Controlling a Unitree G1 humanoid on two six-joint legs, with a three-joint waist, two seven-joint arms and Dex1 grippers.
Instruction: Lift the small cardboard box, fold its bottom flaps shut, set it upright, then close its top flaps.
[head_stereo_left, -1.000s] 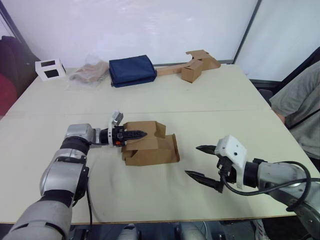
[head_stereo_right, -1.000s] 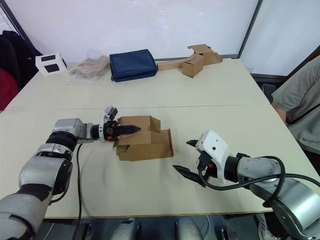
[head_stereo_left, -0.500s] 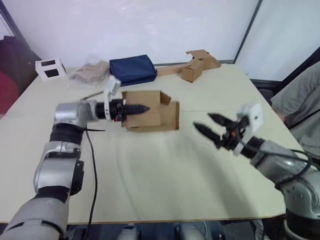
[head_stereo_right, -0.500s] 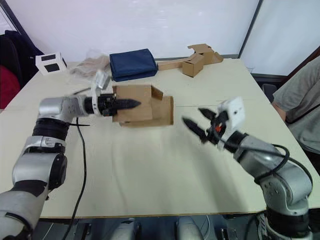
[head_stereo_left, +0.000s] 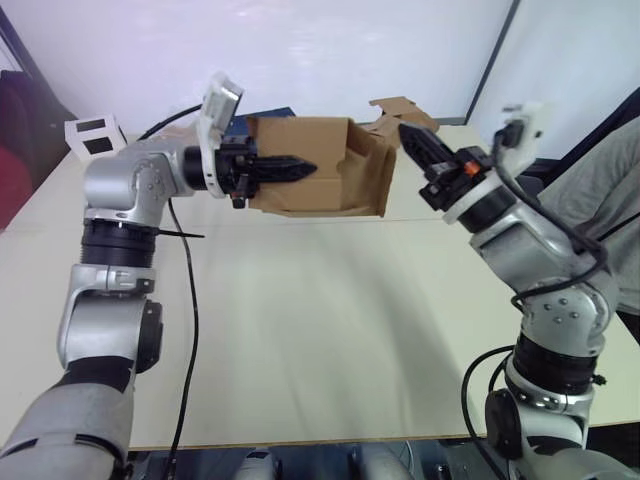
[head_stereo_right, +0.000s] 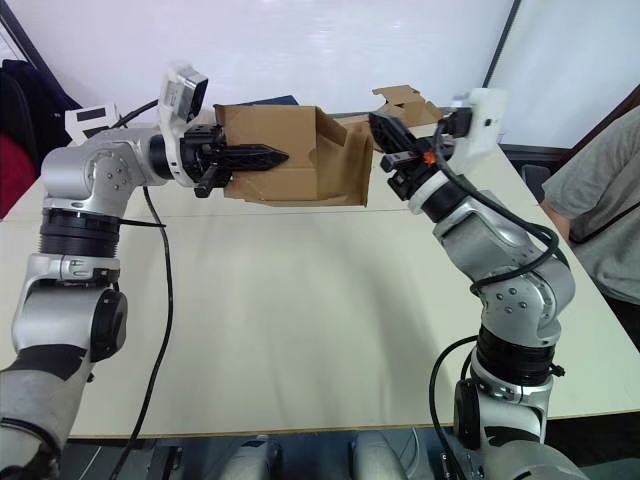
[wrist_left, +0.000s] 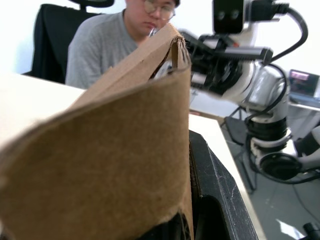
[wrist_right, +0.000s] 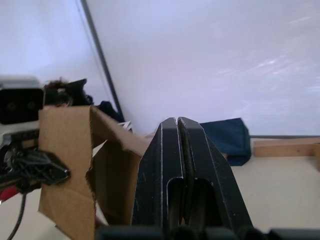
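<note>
One small cardboard box (head_stereo_left: 315, 165), now aloft.

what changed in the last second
The left gripper, clamped on the small cardboard box, raised it off the table into the air. The right gripper rose to the box's open end and shut. The white box stayed put.

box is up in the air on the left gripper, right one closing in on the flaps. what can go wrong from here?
1. The left gripper holds the small cardboard box by a single wall, high above the table; a push from the right gripper could twist or pull it free.
2. The right gripper's fingers are shut; poking the open bottom flaps may crease rather than fold them.
</note>
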